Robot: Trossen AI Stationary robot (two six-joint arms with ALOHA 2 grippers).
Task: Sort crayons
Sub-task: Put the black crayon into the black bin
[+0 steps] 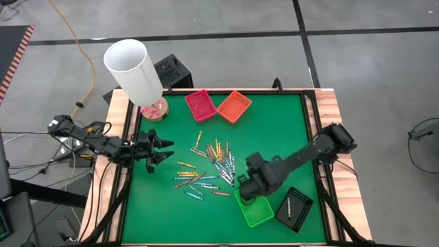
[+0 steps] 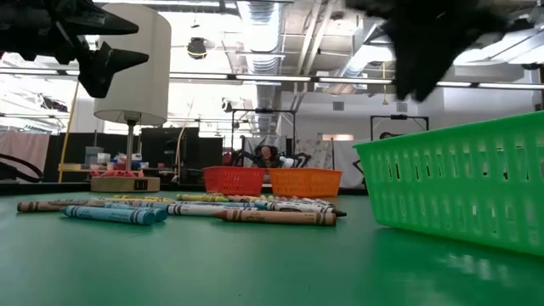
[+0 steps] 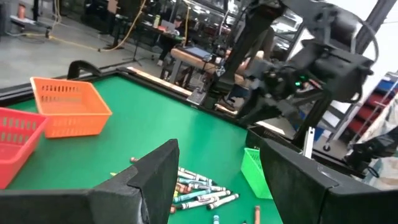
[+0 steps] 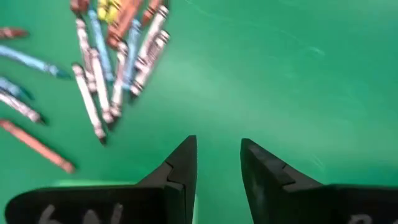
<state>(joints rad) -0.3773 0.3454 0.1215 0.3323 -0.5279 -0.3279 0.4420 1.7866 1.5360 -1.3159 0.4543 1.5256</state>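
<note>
Several crayons (image 1: 206, 171) lie scattered flat on the green table mat, in the middle; they also show in the low view (image 2: 187, 208) and in the right wrist view (image 4: 112, 68). My right gripper (image 1: 245, 189) hovers, pointing steeply down, between the crayon pile and the green basket (image 1: 255, 211). Its fingers stand apart (image 4: 217, 162) with only bare mat showing between them. My left gripper (image 1: 161, 147) waits level at the table's left side, open (image 3: 217, 162), pointing toward the crayons.
A red basket (image 1: 200, 104) and an orange basket (image 1: 234, 106) stand at the far edge. A black basket (image 1: 293, 209) sits right of the green one. A white-shaded lamp (image 1: 134, 68) stands at the far left corner. A wooden rim (image 1: 329, 110) borders the table.
</note>
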